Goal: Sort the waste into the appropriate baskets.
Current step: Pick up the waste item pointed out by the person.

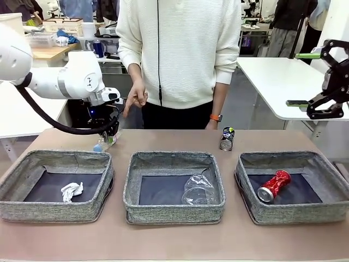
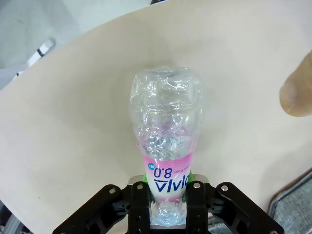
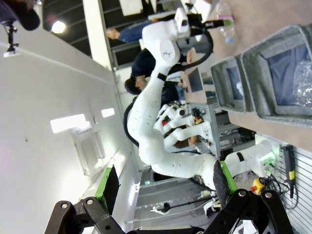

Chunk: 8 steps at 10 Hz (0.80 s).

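The waste is, as I judge it, a little more than half sorted: the white paper wad (image 1: 71, 191) lies in the left basket (image 1: 16, 169), the clear plastic cup (image 1: 199, 190) in the middle basket (image 1: 173, 159), and the dented red can (image 1: 274, 185) in the right basket (image 1: 294, 159). Two things are left outside. The dark can (image 1: 227, 138) lies on the worktop (image 1: 174, 240) behind the gap between the middle and right baskets, near the person's arm. The clear blue-capped bottle (image 2: 165, 131) is in my left claw (image 2: 168, 187), low over the worktop just behind the far edge of the left basket. I cannot tell whether it touches the surface or hangs a little above it. In the left wrist view the two fingers stand narrow, pressed on both sides of the bottle at its pink label, and the crumpled body points away from the claw. So I judge the bottle to be gripped and not yet placed in a basket. My right claw (image 1: 302, 79) is raised high at the right side, well apart from everything, its fingers spread wide with nothing between them.
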Tool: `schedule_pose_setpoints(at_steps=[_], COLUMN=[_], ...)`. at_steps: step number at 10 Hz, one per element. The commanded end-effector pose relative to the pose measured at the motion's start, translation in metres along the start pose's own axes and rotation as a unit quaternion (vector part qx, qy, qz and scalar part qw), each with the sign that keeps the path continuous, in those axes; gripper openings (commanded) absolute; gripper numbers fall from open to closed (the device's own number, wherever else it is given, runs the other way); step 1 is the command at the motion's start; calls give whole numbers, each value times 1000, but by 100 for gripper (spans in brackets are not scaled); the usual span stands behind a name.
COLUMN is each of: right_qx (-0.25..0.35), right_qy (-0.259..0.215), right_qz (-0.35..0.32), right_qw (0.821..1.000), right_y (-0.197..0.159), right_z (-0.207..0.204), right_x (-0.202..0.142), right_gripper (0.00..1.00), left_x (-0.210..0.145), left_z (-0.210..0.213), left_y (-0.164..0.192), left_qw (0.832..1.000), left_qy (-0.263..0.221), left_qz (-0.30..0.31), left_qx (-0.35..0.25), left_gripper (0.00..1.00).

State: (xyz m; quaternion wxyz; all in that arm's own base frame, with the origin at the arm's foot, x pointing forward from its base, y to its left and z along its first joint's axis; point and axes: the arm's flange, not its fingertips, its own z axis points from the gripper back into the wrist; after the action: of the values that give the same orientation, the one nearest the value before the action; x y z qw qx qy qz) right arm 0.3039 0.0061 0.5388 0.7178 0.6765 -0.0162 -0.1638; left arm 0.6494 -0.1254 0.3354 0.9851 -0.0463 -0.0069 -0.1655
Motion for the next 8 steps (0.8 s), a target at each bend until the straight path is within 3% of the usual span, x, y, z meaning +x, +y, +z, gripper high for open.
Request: schedule_pose_setpoints(at_steps=[1, 2, 3, 4, 5, 7, 8], right_qx=[10, 10, 10, 10, 10, 10, 10], right_qy=[4, 4, 4, 4, 4, 4, 4], right_qz=[10, 10, 10, 10, 10, 10, 10], right_qw=[1000, 1000, 1000, 1000, 1000, 1000, 1000], right_y=[2, 2, 2, 2, 2, 2, 2], right_z=[-2, -2, -2, -2, -2, -2, -2], right_x=[1, 1, 1, 1, 1, 1, 1], right_gripper=[100, 100, 100, 100, 100, 100, 100], left_x=[-14, -26, -41, -60, -80, -123, -150], left_z=[16, 46, 89, 138, 180, 225, 231], left_y=[2, 6, 7, 8, 1, -41, -65], left_qw=[997, 994, 986, 975, 962, 908, 916], left_qy=[-5, -8, -45, -71, -51, -42, -39], left_qz=[63, 104, 153, 210, 265, 410, 390], left_qx=[40, 37, 43, 16, -36, -77, -89], left_gripper=[0, 0, 0, 0, 0, 0, 0])
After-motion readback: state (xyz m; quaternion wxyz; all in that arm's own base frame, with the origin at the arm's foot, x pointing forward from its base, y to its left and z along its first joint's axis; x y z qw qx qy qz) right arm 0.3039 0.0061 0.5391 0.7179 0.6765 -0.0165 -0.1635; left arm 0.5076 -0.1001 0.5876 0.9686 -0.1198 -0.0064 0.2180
